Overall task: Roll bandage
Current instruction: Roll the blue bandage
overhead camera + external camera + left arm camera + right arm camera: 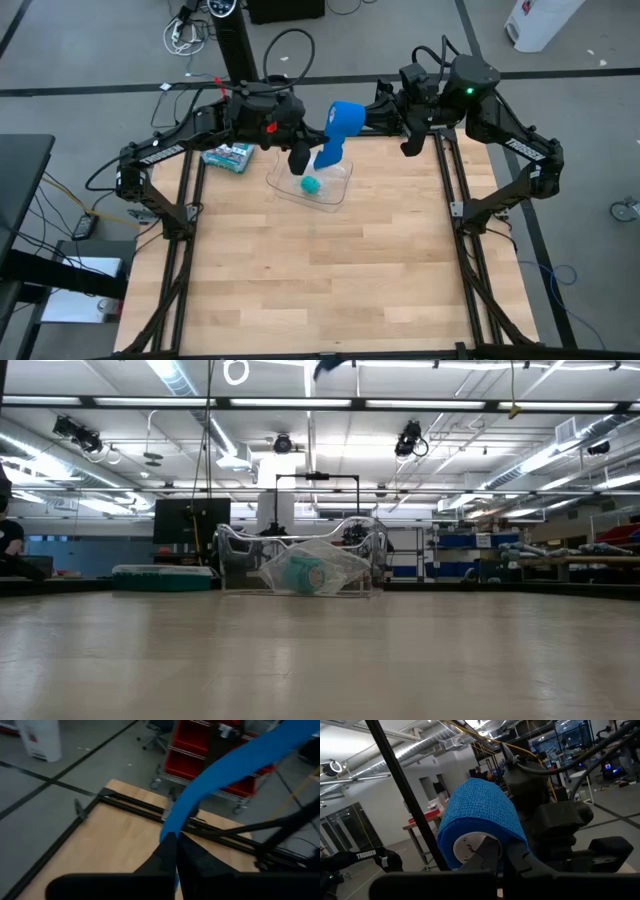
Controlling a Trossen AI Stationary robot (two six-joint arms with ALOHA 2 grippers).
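Blue bandage point(338, 132) hangs in mid-air over the far part of the wooden table point(320, 270), held between both arms. The right gripper point(352, 117) is clamped on the rolled end; its wrist view shows the dark fingers point(487, 852) closed on the rim of the roll's white core, with the blue wrap bulging above them. From that roll a loose strip runs down and toward the left gripper point(300, 160), whose fingers point(167, 851) are pinched together on the strip's lower end (the left wrist view shows the band point(225, 775) rising away from the fingertips, slack and curved). Beneath the strip, a clear plastic tray point(340, 192) sits on the table with a small teal roll point(311, 186) inside it, and a green-and-white box point(228, 156) lies just to the tray's left, near the table's far left corner. From table height, the tray point(372, 550) and the teal roll point(300, 575) stand at centre, the box point(165, 577) low to their left; only a scrap of blue point(330, 367) shows at the top edge. A person's dark sleeve point(10, 540) shows at the left margin, in the room beyond.
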